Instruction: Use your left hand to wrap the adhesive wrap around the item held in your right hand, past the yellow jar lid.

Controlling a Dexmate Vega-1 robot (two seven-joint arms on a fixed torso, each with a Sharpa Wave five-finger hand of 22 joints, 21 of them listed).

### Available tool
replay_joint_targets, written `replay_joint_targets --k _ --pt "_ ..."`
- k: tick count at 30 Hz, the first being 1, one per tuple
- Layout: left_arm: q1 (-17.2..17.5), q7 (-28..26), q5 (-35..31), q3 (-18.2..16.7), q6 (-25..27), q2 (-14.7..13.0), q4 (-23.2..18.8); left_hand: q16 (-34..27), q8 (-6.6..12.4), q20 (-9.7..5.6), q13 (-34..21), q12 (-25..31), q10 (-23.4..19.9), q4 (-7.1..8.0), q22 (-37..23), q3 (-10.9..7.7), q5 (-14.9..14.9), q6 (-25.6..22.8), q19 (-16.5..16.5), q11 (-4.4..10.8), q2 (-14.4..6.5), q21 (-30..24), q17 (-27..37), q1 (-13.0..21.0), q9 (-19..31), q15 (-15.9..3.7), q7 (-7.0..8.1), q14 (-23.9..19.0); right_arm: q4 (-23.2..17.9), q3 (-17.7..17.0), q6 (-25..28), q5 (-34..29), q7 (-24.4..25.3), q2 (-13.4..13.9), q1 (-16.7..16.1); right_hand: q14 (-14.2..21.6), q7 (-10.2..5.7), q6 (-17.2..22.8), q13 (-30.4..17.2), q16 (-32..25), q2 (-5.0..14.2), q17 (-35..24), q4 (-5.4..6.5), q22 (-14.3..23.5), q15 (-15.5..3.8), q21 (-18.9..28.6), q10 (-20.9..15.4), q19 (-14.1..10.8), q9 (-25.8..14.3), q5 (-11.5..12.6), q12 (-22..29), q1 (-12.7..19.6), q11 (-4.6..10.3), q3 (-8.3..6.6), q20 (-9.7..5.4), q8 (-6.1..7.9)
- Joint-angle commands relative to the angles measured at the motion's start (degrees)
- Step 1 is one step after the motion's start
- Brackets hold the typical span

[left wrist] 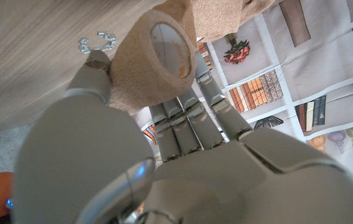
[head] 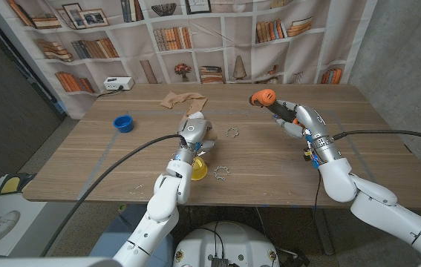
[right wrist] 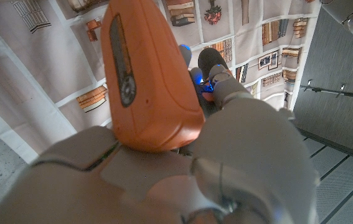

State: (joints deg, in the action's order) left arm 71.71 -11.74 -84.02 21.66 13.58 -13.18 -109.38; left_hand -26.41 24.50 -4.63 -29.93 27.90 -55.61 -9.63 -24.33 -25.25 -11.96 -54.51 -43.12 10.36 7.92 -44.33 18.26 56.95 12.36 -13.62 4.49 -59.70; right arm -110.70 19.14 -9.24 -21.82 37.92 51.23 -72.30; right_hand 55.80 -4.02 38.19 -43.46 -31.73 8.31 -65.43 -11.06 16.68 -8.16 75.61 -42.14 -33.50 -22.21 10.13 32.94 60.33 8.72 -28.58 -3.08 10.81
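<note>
From the head view, the left hand sits over the middle of the wooden desk, its arm rising from the near left corner. It holds the tan roll of adhesive wrap, and a loose tail of the wrap trails away to the far side of the desk. Just near of this hand, partly under the wrist, lies the yellow jar lid. A small metal ring lies beside the lid on the right, and a second ring lies just right of the hand. A blue cap sits well apart on the left. The right hand is raised over the right part of the desk, fingers wrapped around an orange-handled tool whose orange end points to the far left.

In the left wrist view, the left hand pinches the roll of wrap between thumb and fingers, the hollow core facing the camera. A metal ring lies on the desk just past the thumb.

In the right wrist view, the right hand is partly closed around the orange tool, which stands up out of the grip against the bookshelf backdrop.
</note>
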Motion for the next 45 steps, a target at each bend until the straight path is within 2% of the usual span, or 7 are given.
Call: replay_joint_targets --k 1,9,16,25,37,45 --pt "0.7 -2.5 1.5 -0.9 0.3 0.5 -1.2 0.2 -0.07 -0.16 -0.1 0.0 -0.7 -0.05 -0.3 0.27 -0.1 -3.1 -0.5 0.43 -12.8 -0.8 0.2 12.7 0.2 -0.15 2.60 -0.6 -0.3 -0.1 -0.2 -0.1 0.1 0.2 -0.1 0.6 -2.70 3.3 -0.2 0.3 2.45 0.0 6.94 -0.2 -4.74 5.4 -0.6 0.4 -0.1 -0.1 -0.3 -0.5 0.40 -7.40 -8.98 0.33" --pt "0.5 -2.7 3.7 -1.8 0.8 1.7 -2.0 0.7 -0.23 -0.79 -0.2 -0.2 -0.8 0.09 -0.9 0.48 -0.3 -2.9 -1.3 0.41 -13.0 -2.7 0.2 12.6 0.2 -0.11 2.21 -1.1 -1.2 -0.6 0.0 -0.4 0.5 0.5 -0.8 0.6 -2.69 3.3 -0.2 0.4 2.45 0.0 6.89 -0.7 -4.74 5.8 -0.6 0.5 -0.1 -0.1 -0.3 -0.5 0.25 -7.44 -8.97 0.32" --pt "0.3 -1.8 7.6 -2.8 0.5 2.6 -3.7 1.2 -0.26 0.07 -0.5 -0.4 -0.9 0.10 -2.3 0.47 -0.5 -3.1 0.9 0.46 -13.4 -4.2 0.4 12.7 0.2 -0.06 1.53 -1.5 -2.0 -1.1 0.2 -0.6 0.9 1.0 -1.5 0.7 -2.65 3.3 -0.2 0.3 2.45 0.0 6.86 -1.0 -4.74 6.0 -0.8 0.6 -0.1 -0.1 -0.3 -0.5 0.18 -7.45 -8.98 0.31" --pt "0.3 -1.4 11.4 -3.9 0.1 2.8 -5.8 1.6 -0.32 0.34 -0.6 -0.5 -1.1 0.02 -2.9 0.50 -0.6 -3.1 1.6 0.44 -13.4 -5.5 0.4 12.7 0.2 -0.04 1.09 -1.7 -2.5 -0.8 -0.2 -0.9 0.9 1.1 -1.7 0.8 -2.69 3.4 -0.2 0.4 2.45 -0.1 6.78 -1.6 -4.74 6.6 -0.7 0.7 -0.1 -0.1 -0.4 -0.5 0.20 -7.50 -8.98 0.33" --pt "-0.1 -1.1 13.5 -5.1 0.7 2.6 -8.1 2.1 -0.39 0.85 -0.7 -0.6 -1.3 -0.02 -3.4 0.45 -0.9 -3.2 2.7 0.22 -13.5 -6.6 0.5 12.8 0.2 0.05 0.68 -2.1 -2.7 -0.2 -0.3 -1.2 0.4 1.0 -1.3 0.8 -2.67 3.5 -0.3 0.4 2.45 0.0 6.74 -2.4 -4.73 7.3 -0.8 1.0 -0.1 -0.1 -0.5 -0.5 0.19 -7.51 -8.98 0.34" --pt "-0.7 -3.5 11.8 -5.7 1.6 2.4 -9.3 2.4 -0.38 1.05 -0.8 -0.6 -1.6 -0.09 -3.7 0.49 -1.0 -3.4 3.3 0.30 -13.4 -7.6 0.6 12.8 0.2 0.06 0.56 -2.4 -3.4 -0.3 0.7 -1.6 0.5 1.2 -1.9 0.8 -2.62 3.5 -0.4 0.4 2.44 -0.1 6.69 -3.0 -4.74 7.7 -0.8 1.1 -0.1 -0.1 -0.5 -0.5 0.23 -7.57 -8.97 0.34"
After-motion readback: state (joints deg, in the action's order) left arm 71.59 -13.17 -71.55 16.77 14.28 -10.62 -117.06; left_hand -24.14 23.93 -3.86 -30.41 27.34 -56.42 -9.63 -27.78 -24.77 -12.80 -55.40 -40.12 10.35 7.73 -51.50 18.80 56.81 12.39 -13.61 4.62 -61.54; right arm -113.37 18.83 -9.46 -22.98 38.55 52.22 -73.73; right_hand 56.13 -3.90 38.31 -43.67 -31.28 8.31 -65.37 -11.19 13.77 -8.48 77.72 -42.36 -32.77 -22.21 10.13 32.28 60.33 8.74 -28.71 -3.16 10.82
